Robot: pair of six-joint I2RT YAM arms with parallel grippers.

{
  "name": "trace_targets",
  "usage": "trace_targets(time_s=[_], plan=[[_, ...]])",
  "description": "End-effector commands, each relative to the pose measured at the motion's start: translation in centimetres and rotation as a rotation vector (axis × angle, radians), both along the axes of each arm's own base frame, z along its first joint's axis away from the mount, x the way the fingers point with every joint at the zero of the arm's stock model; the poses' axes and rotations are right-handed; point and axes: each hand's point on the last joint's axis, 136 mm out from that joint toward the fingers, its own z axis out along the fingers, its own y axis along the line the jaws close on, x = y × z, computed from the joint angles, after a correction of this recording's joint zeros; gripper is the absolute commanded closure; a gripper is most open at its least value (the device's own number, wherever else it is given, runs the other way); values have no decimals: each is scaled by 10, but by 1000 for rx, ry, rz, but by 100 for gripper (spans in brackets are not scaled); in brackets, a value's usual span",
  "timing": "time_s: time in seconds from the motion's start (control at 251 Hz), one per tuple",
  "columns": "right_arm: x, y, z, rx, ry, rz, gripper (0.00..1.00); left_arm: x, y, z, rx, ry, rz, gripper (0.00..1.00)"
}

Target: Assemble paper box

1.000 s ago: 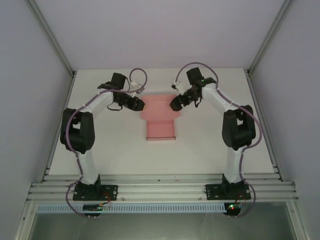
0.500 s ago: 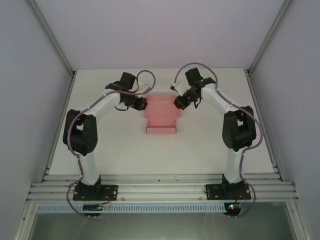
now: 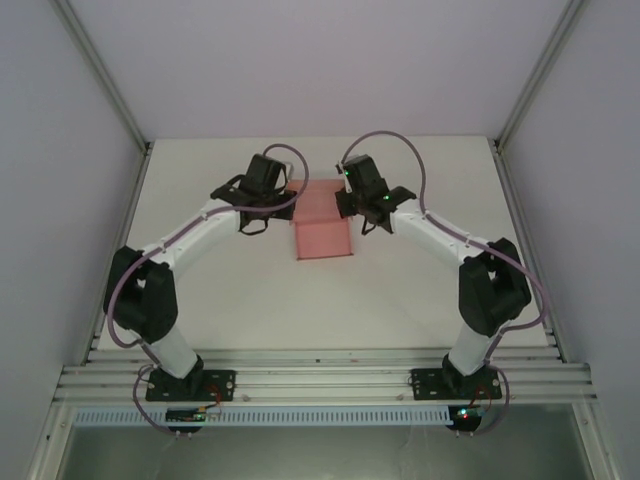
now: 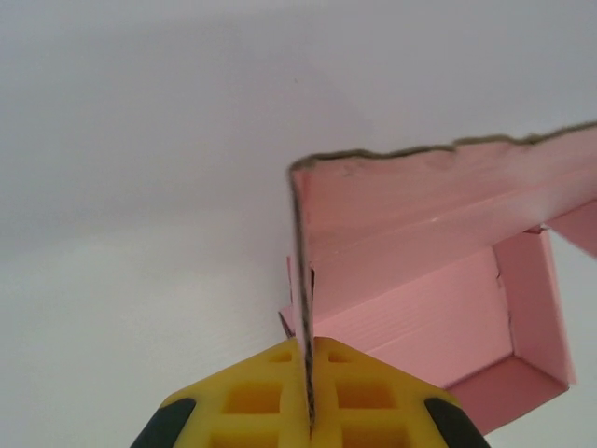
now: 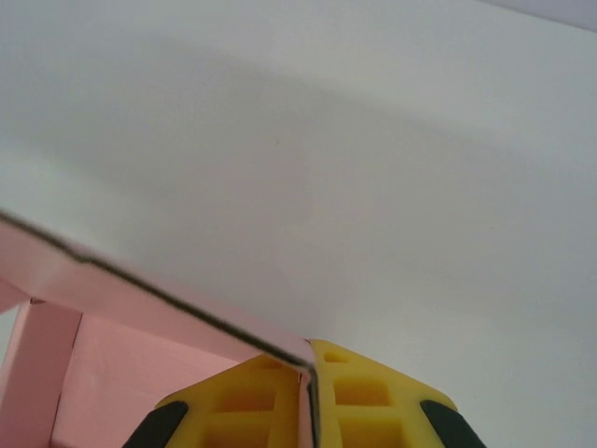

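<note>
While the left jaws and right jaws each clamp a raised edge of the paper box (image 3: 322,235), we see it lying between them.

White tabletop (image 3: 250,300) between pale walls (image 3: 60,150); ribbed rails (image 3: 320,375), perhaps aluminium, cross its near edge.

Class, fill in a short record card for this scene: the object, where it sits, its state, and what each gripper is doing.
object: pink paper box
place: on the table, between the two arms
state: partly folded, walls raised, top open
left gripper: shut on a wall edge, box's left side
right gripper: shut on a wall edge, box's right side
</note>
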Motion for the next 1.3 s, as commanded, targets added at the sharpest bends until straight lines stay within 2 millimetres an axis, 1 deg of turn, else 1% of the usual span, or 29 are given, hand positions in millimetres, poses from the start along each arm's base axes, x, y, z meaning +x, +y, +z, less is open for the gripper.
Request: trace_targets(time_s=[0.0,0.06,0.1,0.12,0.164,0.204,0.212,0.22,0.279,0.335,0.431,0.487,0.559,0.671,0.73,0.782,0.838,0.866,0.898,0.978,1.038,1.082,1.134,1.181,1.209,1.265,1.297], plan=[[16,-1,24,214,-139,-249,93,8,-10,14,-138,-60,99,100],[18,2,21,302,-154,-298,94,12,-10,9,-158,-64,134,100],[17,7,17,334,-153,-301,94,13,-12,6,-177,-64,137,100],[17,8,13,345,-150,-313,94,14,-13,4,-188,-59,142,100],[17,11,10,360,-166,-324,94,13,-20,0,-209,-55,122,100],[17,15,12,364,-188,-330,95,13,-22,-6,-207,-57,127,100],[14,13,2,348,-179,-336,95,13,-22,-6,-206,-60,128,100],[13,13,-1,343,-177,-340,94,13,-22,-7,-203,-62,128,100],[8,12,-7,341,-178,-373,92,9,-25,-15,-175,-63,116,100],[4,7,-11,355,-183,-422,91,3,-28,-24,-154,-55,101,100],[-5,10,-15,371,-203,-449,90,-10,-32,-37,-141,-48,77,100],[-11,11,-18,372,-219,-461,90,-18,-30,-45,-131,-46,80,100],[-21,12,-26,363,-235,-464,90,-29,-30,-52,-128,-51,66,100],[-37,14,-35,357,-276,-424,89,-43,-31,-61,-144,-54,34,100],[-45,11,-39,354,-299,-422,89,-52,-31,-66,-150,-52,17,100],[-52,9,-39,326,-321,-398,88,-60,-32,-69,-154,-59,-7,100],[-57,11,-37,296,-357,-352,87,-67,-28,-73,-152,-62,-6,100],[-59,11,-36,288,-374,-335,86,-71,-27,-74,-155,-59,-12,97],[-62,11,-36,278,-380,-325,85,-76,-26,-74,-159,-60,-18,90],[-68,12,-37,262,-387,-288,84,-88,-20,-70,-168,-60,-27,89],[-73,14,-40,233,-403,-256,84,-96,-13,-68,-176,-57,-21,78],[-77,15,-42,212,-415,-234,84,-102,-9,-64,-186,-56,-19,64],[-80,16,-47,192,-418,-210,83,-109,-4,-58,-196,-58,-19,49],[-83,17,-49,177,-416,-190,82,-115,2,-52,-199,-58,-9,31],[-85,17,-52,163,-412,-181,81,-118,6,-49,-201,-58,-6,24],[-87,16,-56,140,-404,-178,81,-125,12,-40,-205,-62,-2,15],[-88,16,-59,128,-400,-169,81,-128,16,-37,-208,-62,15,5]])
